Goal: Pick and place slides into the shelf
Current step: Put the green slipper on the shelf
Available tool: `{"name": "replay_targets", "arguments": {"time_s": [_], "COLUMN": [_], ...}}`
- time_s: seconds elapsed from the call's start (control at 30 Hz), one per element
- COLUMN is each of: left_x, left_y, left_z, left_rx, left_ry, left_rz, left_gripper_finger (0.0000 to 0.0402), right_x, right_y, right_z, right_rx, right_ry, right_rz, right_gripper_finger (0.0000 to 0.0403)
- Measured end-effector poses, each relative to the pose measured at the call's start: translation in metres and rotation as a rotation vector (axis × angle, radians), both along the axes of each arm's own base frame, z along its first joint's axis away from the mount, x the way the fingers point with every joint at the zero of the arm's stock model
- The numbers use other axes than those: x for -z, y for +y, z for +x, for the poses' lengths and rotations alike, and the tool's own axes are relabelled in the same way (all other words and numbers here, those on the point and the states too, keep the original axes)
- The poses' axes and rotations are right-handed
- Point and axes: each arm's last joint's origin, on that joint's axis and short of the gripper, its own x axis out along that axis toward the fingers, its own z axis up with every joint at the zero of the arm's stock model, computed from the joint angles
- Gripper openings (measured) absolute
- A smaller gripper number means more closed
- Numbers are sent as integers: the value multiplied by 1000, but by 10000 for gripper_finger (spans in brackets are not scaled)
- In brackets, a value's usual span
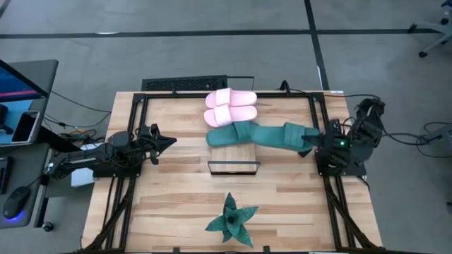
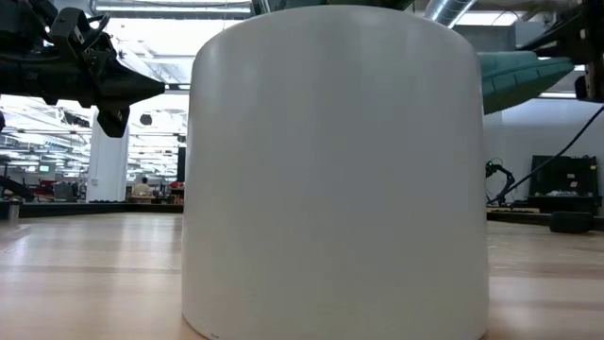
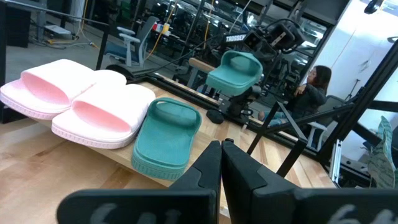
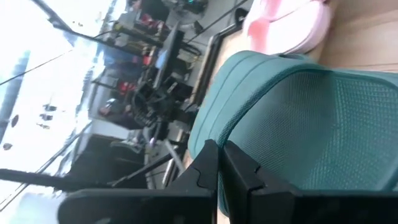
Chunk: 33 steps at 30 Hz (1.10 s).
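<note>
Gripping a soft teal green slide (image 1: pixel 277 134) by its toe end, the right end effector (image 1: pixel 308 138) holds it off the pale plank table (image 1: pixel 296 197), its pebbled sole filling the right wrist view. Two smooth pale pink slides (image 1: pixel 230 107) and a second teal slide (image 1: pixel 227 135) lie side by side on the slatted light-wood shelf (image 1: pixel 233 161). The left end effector (image 1: pixel 168 141) hovers clenched and empty at the table's left. Low down, a white cylinder (image 2: pixel 335 170) hides almost everything.
</note>
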Motion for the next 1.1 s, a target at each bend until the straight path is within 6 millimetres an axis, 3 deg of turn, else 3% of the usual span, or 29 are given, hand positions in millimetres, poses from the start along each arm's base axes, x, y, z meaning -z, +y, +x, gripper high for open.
{"name": "replay_targets", "arguments": {"time_s": [0.57,1.1], "left_x": [0,0], "left_y": [0,0], "left_z": [0,0], "left_rx": [0,0], "left_ry": [-1,0], "left_rz": [0,0], "left_gripper_finger": [0,0], "right_x": [-2,-19], "right_y": [1,11], "right_z": [0,22], "right_rx": [-73,-20], "right_ry": [-42,-79], "right_rz": [31,4], "right_gripper_finger": [0,0]}}
